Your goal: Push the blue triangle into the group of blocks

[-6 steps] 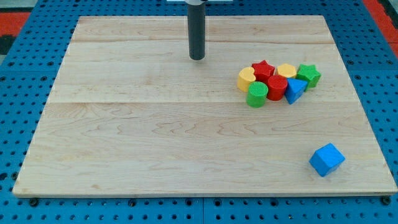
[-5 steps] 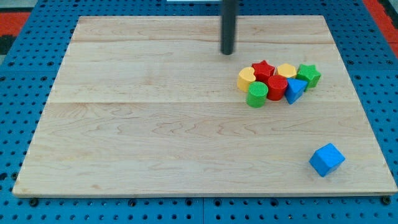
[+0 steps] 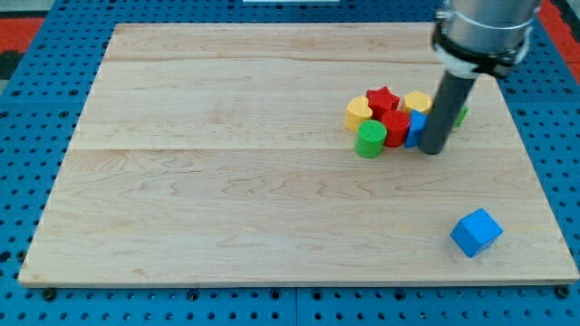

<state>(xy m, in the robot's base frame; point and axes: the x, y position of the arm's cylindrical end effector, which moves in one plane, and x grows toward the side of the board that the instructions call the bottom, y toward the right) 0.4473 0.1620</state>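
Observation:
My tip (image 3: 433,150) rests on the board at the right side of the block group, touching the blue triangle (image 3: 416,129), which the rod partly hides. The triangle is pressed against a red block (image 3: 395,128). In the same cluster are a red star (image 3: 383,98), a yellow block (image 3: 359,112) on the left, a yellow block (image 3: 417,101) at the top, a green cylinder (image 3: 370,139) at the lower left, and a green star (image 3: 462,114), mostly hidden behind the rod.
A blue cube (image 3: 476,232) lies alone near the board's lower right corner. The wooden board (image 3: 227,181) sits on a blue pegboard surface. The arm's grey body (image 3: 485,32) enters from the view's top right.
The rod has moved from the top middle of the board right and down to the group's right side. The blue triangle and green cylinder have shifted slightly left.

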